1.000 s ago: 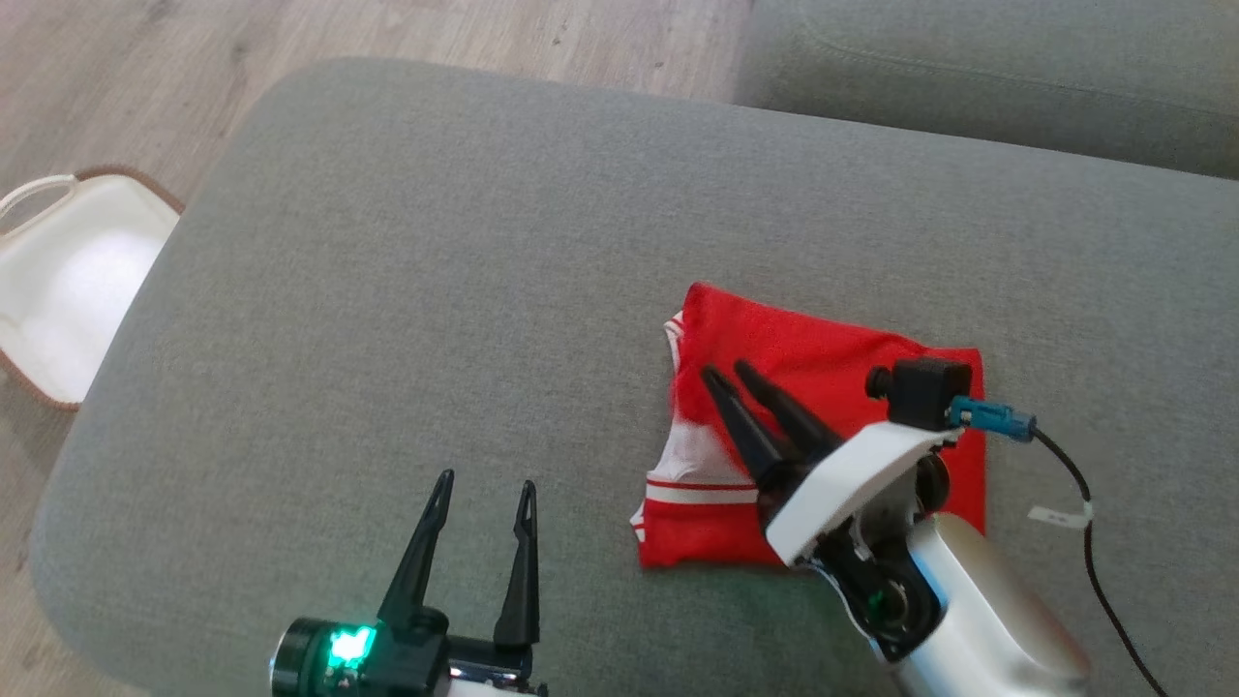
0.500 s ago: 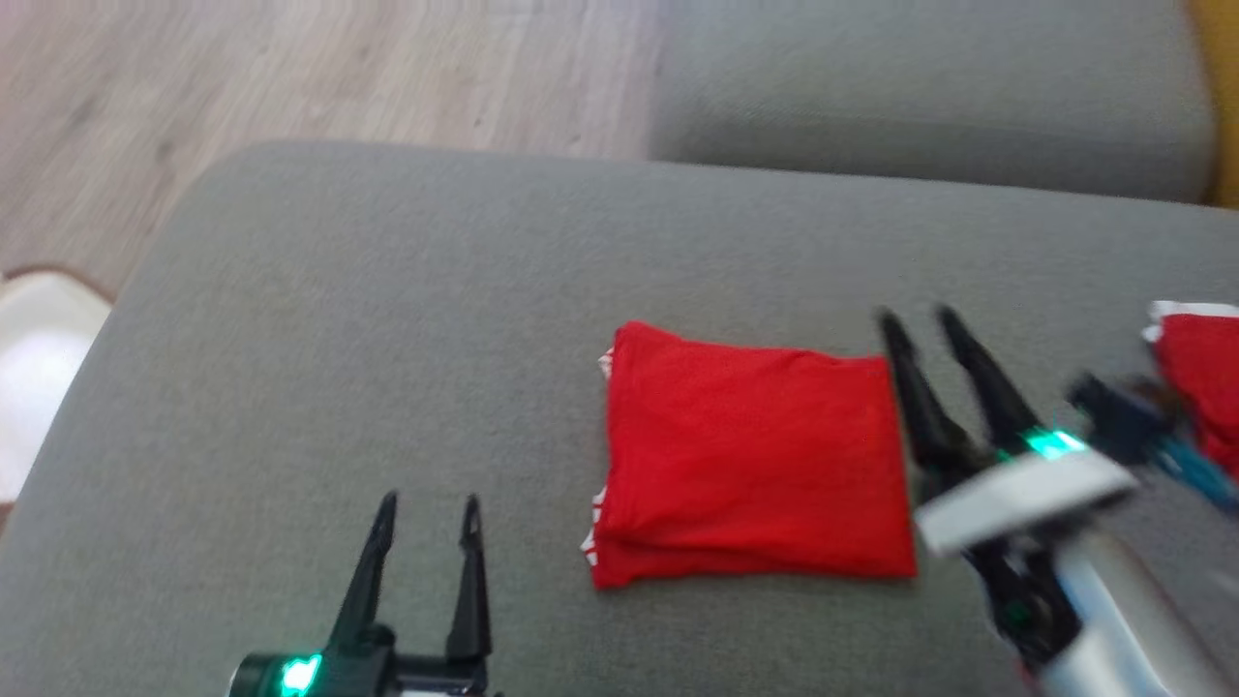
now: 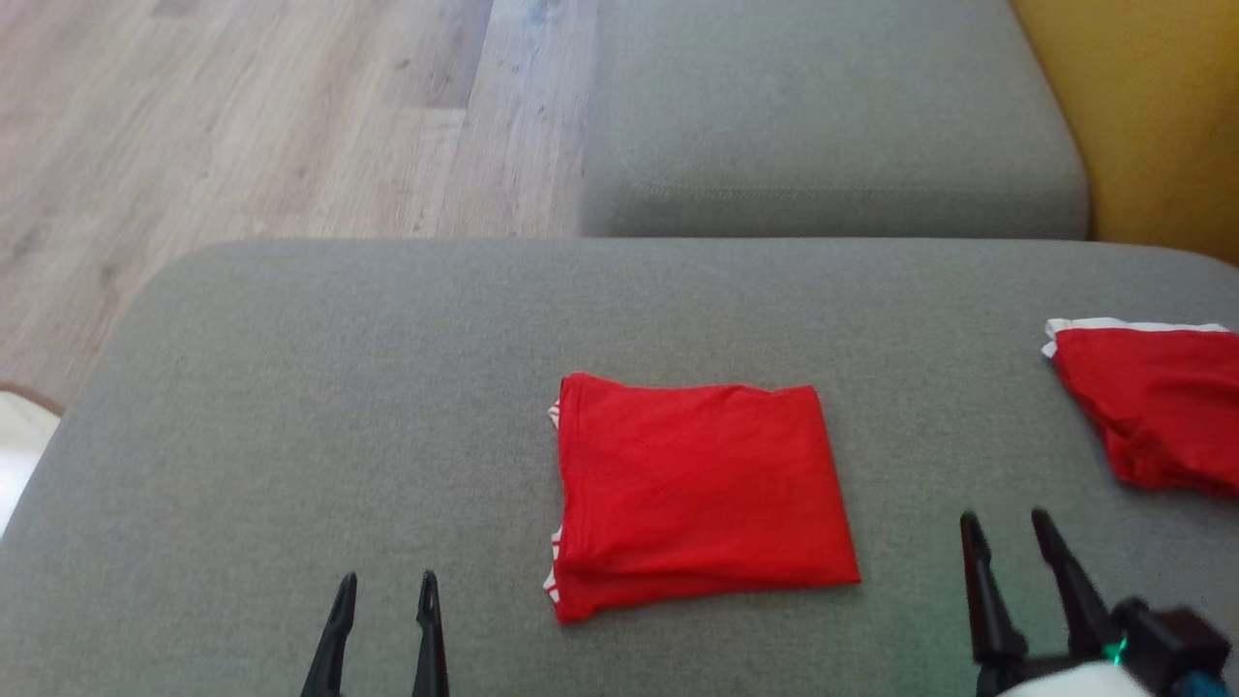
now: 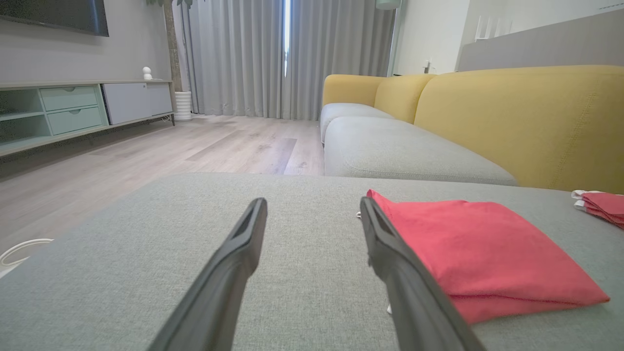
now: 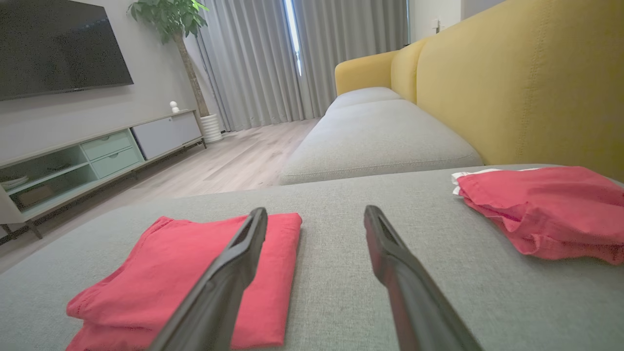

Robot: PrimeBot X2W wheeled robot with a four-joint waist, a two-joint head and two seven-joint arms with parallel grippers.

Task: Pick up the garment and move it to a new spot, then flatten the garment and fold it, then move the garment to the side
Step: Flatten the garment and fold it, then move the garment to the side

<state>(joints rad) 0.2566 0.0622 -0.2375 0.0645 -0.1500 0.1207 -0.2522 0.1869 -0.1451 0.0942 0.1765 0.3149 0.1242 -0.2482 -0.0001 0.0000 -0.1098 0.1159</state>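
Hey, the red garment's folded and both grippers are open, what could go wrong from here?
Pinching only the top layer of the folded red garment may undo the fold when it's moved aside.
The right gripper points between it and a crumpled red garment; it might grab the wrong one.

Support surface: a wide grey fabric cushion [image 3: 319,387] with rounded corners, extending ahead of both grippers. Two items lie directly on it.

Item one: a red garment [image 3: 697,494], folded into a flat rectangle, with white trim showing at the edge facing the left gripper [image 3: 388,578]. It lies between that gripper and the right gripper [image 3: 1004,516], slightly ahead of their fingertips.

Item two: a second red garment [image 3: 1152,407] with a white edge, loosely bunched. It lies ahead of the right gripper and to its right, well apart from item one.
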